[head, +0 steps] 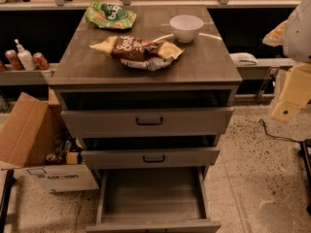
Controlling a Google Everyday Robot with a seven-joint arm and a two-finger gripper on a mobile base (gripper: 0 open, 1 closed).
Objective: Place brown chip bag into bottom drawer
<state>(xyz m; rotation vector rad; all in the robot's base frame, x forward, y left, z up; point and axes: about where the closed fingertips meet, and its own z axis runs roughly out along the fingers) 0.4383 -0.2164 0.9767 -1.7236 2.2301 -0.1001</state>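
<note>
Brown crinkled foil chip bag [138,50] lies crosswise on grey wood-look tabletop [209,64], well left of cream gripper [290,93] at right edge; grip state cannot be told.

Cardboard box [58,177] label seems to read "corovan"; claw [286,106] at right.

Bottom drawer [151,198] standing pulled out, open from above; upper drawers [107,123] jutting over its rear; gripper [287,106] hanging well apart at the cabinet's [209,62] right

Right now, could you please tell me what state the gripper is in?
Gripper, right edge: cannot be told; the brown chip bag lies on the cabinet top.
</note>
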